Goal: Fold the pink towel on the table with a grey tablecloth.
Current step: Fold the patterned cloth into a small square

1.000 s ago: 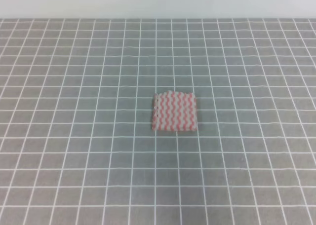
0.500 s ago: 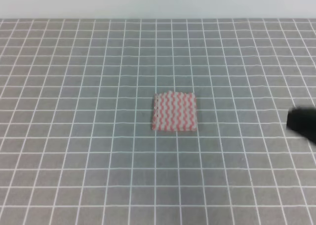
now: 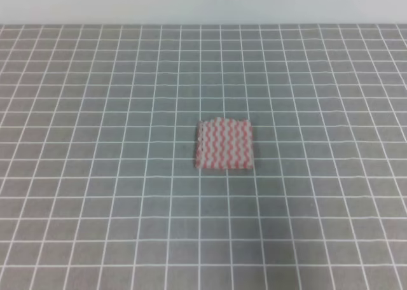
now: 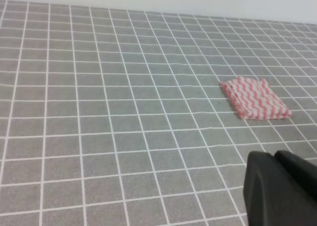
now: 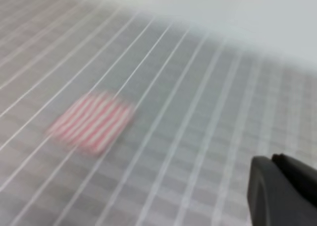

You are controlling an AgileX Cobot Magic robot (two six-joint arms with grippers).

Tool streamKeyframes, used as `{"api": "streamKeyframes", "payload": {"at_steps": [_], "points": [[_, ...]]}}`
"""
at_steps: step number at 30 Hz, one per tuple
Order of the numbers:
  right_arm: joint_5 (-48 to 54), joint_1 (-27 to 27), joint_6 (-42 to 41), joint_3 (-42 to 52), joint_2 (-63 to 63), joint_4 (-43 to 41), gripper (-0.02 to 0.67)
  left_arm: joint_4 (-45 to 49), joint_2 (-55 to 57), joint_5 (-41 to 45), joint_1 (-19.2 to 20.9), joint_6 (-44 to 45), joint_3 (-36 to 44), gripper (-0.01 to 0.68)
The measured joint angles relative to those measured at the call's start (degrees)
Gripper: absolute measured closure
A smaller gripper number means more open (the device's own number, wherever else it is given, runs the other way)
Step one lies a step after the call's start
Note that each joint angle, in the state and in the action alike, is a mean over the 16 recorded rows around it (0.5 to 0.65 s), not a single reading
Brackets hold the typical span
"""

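Towel (image 3: 225,144) lies folded into small rectangle near middle of table (image 3: 95,194), flat on grey grid cloth, layered edge visible at its near side in left wrist view. No arm in high view. Left gripper (image 4: 282,186) well apart from towel, holding nothing; finger spread cannot be told (only dark corner shows). Right gripper (image 5: 285,189) likewise, view blurred.

The table with a grey tablecloth (image 3: 95,207) carries the pink towel (image 3: 225,144), seemingly folded, near its middle.
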Motion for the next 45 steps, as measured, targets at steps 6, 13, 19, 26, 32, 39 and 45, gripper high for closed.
{"api": "streamKeyframes", "payload": {"at_steps": [6, 13, 19, 26, 32, 39, 45], "points": [[-10.77, -6.44, -0.32, 12.66, -13.23, 0.71, 0.665, 0.16, 0.08, 0.1, -0.01, 0.06, 0.0, 0.674], [-16.67, -10.61, 1.35, 25.66, -24.23, 2.03, 0.665, 0.22, 0.21, 0.05, -0.02, 0.13, 0.0, 0.674], [-16.74, -10.93, 8.06, 31.54, -26.88, -0.71, 0.665, 0.23, 0.21, 0.0, -0.02, 0.16, 0.0, 0.674], [-16.29, -10.94, 14.59, 34.44, -26.82, -5.6, 0.665, 0.21, 0.08, 0.1, -0.01, 0.16, -0.01, 0.674], [-15.51, -10.94, 16.55, 34.57, -26.8, -7.85, 0.665, 0.18, 0.08, 0.19, -0.01, 0.15, -0.01, 0.674], [-15.45, -10.93, 16.53, 34.48, -26.91, -8.1, 0.665, 0.21, 0.01, 0.19, 0.0, 0.15, -0.01, 0.674], [-15.5, -10.94, 16.53, 34.57, -26.84, -8.12, 0.665, 0.24, 0.08, 0.19, -0.01, 0.17, -0.01, 0.674]]}}
